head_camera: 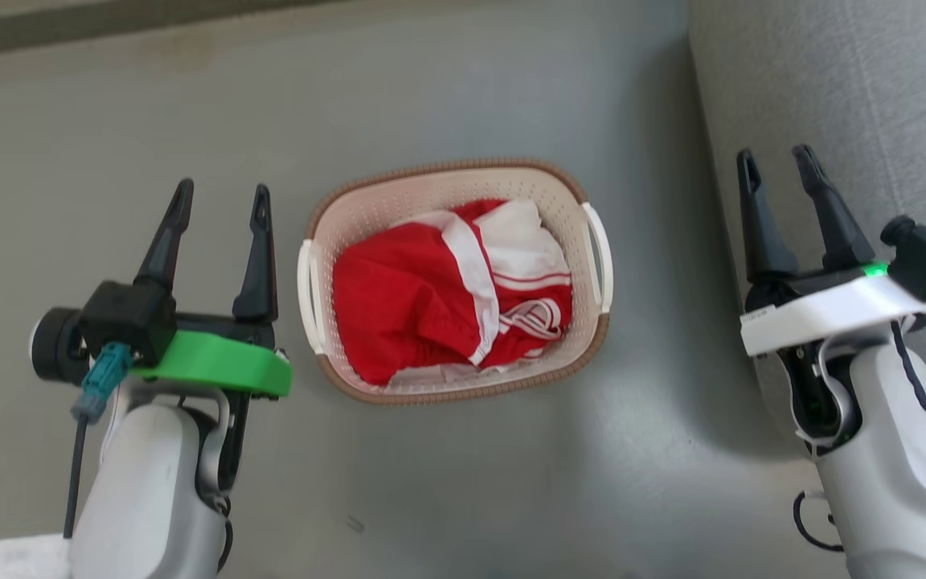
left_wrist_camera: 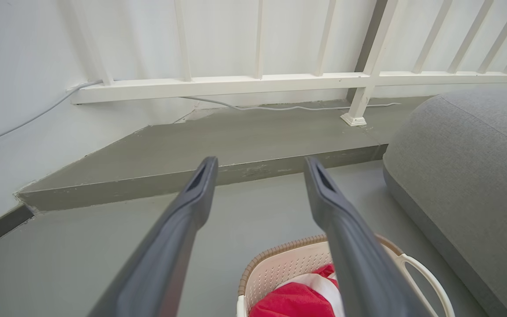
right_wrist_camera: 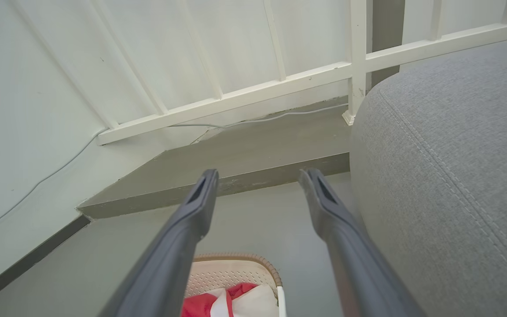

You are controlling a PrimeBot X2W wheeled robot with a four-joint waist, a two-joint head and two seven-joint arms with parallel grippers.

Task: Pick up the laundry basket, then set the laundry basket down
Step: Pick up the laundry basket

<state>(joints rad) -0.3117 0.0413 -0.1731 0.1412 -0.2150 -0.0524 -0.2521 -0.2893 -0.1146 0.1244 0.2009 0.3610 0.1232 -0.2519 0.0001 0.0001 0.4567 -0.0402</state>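
While both arms hang over the grey floor, the laundry basket sits upright on it between them, about mid-floor in the head view, with red-and-white clothes bundled inside. Left gripper is just beside the basket's left handle, not touching, its fingers spread apart and empty. Right gripper is well apart from the right handle, over the edge of a grey cushion — also parted, gripping nothing. Wrist views: the basket lies at the bottom edge under each pair of fingers — white railing and raised step beyond.
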